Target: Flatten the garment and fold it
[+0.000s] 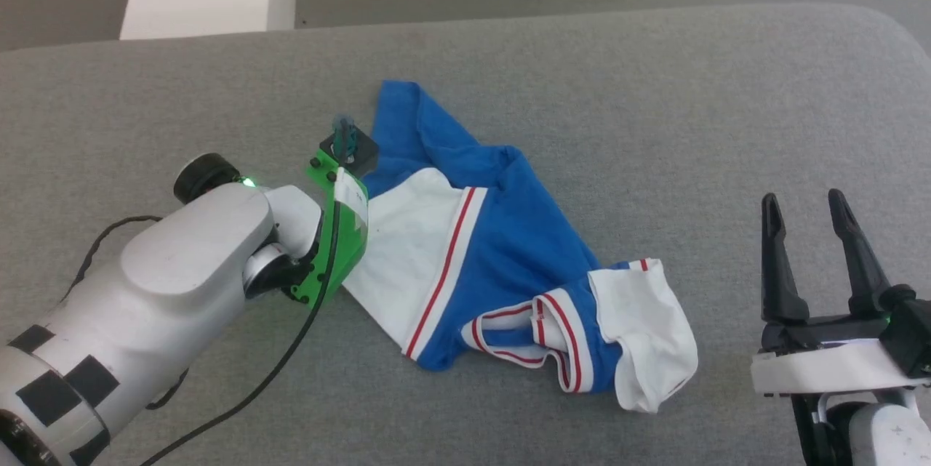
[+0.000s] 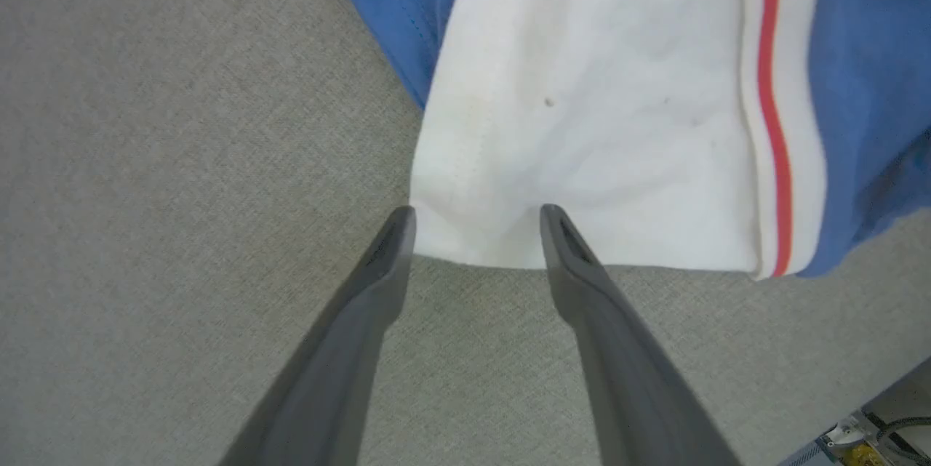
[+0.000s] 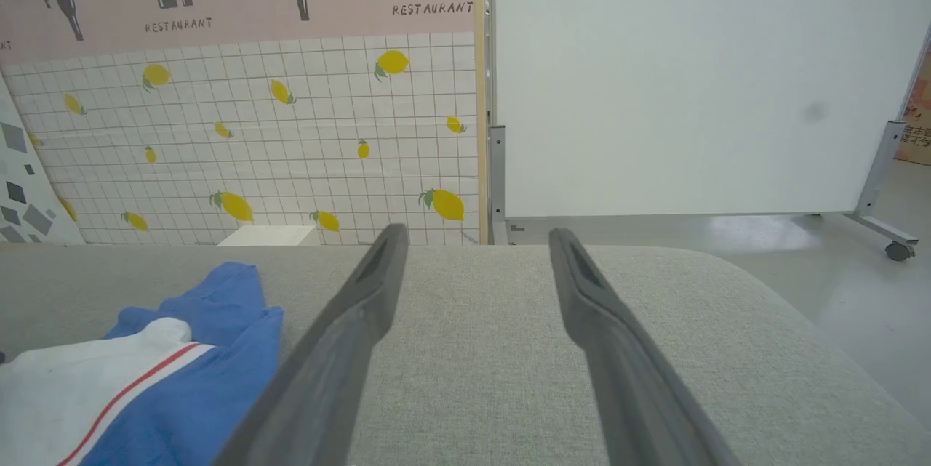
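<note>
Staged lab, printed restaurant backdrop (image 3: 240, 124), wheeled partition (image 3: 691, 81)

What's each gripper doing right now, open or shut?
Left gripper: open, tips at the garment's white sleeve edge.
Right gripper: open, holding nothing.

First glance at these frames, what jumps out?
A crumpled blue-and-white jersey with red-striped trim lies mid grey padded surface. The left gripper is open, fingertips at the edge of the white sleeve. The right gripper is open at the head view's lower right, apart from the cloth.
</note>
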`<state>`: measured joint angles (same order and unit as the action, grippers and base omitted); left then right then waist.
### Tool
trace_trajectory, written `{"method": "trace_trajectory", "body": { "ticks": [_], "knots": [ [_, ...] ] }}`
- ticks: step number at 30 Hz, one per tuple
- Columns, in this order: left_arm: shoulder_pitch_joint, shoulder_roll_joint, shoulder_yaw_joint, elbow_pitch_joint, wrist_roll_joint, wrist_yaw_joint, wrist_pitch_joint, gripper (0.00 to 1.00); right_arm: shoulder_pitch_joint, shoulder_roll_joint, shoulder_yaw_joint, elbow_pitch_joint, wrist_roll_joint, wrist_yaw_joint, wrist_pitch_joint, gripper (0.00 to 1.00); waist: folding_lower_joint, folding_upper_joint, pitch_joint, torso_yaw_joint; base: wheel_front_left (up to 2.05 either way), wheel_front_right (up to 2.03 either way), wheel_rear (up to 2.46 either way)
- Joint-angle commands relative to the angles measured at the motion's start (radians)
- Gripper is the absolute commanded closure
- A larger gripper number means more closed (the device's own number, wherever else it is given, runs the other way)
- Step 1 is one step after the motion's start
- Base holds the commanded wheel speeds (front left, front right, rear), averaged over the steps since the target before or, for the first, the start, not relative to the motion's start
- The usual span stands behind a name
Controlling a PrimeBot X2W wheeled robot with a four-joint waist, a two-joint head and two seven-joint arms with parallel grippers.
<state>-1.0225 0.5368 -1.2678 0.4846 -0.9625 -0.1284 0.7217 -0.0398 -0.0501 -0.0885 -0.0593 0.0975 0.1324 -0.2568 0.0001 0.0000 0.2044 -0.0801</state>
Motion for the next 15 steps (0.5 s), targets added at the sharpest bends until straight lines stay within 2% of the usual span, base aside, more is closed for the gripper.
{"method": "trace_trajectory", "body": {
  "ticks": [1,5,15],
  "knots": [
    [-0.017,0.011,-0.005,-0.002,-0.001,-0.002,0.006,1.0,-0.015,0.0,-0.002,-0.003,0.007,-0.002,-0.005,0.0,-0.0001,0.0,0.019,-0.013,0.0,0.0,0.0],
    [-0.01,0.028,-0.011,-0.018,0.004,-0.002,0.013,1.0,-0.016,0.0,-0.011,-0.004,0.006,-0.002,-0.005,0.0,-0.0001,0.0,0.023,-0.005,0.0,0.0,0.0],
    [0.003,0.047,-0.012,-0.024,-0.016,-0.002,-0.048,1.0,-0.014,0.0,-0.008,0.002,-0.001,-0.002,-0.005,0.0,-0.0001,0.0,-0.008,0.041,0.0,0.0,0.0]
  ]
}}
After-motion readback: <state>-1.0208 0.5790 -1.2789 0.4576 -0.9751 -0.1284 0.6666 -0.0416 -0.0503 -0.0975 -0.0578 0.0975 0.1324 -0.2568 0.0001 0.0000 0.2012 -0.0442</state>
